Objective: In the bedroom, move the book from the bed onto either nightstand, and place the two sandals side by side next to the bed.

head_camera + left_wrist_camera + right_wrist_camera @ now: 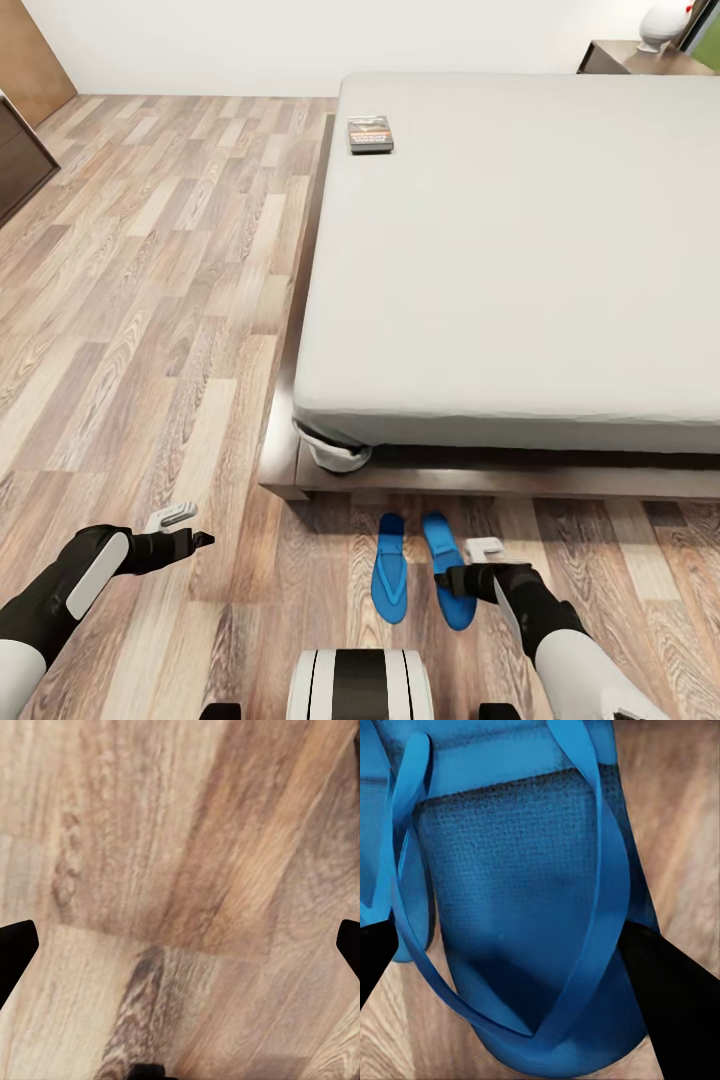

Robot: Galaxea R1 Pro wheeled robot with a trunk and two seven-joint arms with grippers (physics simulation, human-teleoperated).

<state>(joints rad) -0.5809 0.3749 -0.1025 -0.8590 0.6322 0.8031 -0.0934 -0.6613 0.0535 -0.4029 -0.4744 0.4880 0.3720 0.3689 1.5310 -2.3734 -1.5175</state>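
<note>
The book (370, 134) lies flat on the bed (520, 260), near the mattress's far left corner. A nightstand (625, 58) stands past the bed's far right corner, bearing a lamp's white base (665, 22). Two blue sandals lie side by side on the floor just in front of the bed's foot: the left sandal (389, 580) and the right sandal (436, 533). My right gripper (452, 581) is low over the right sandal, open, its fingers either side of the sole and strap (510, 855). Over bare floorboards to the left, my left gripper (207, 540) hangs open and empty.
The bed's dark wooden frame (300, 478) juts out at floor level ahead of me. A dark low cabinet (15, 160) stands at the far left wall. Wooden floor (150, 300) stretches along the bed's left side. My base (360, 685) is right behind the sandals.
</note>
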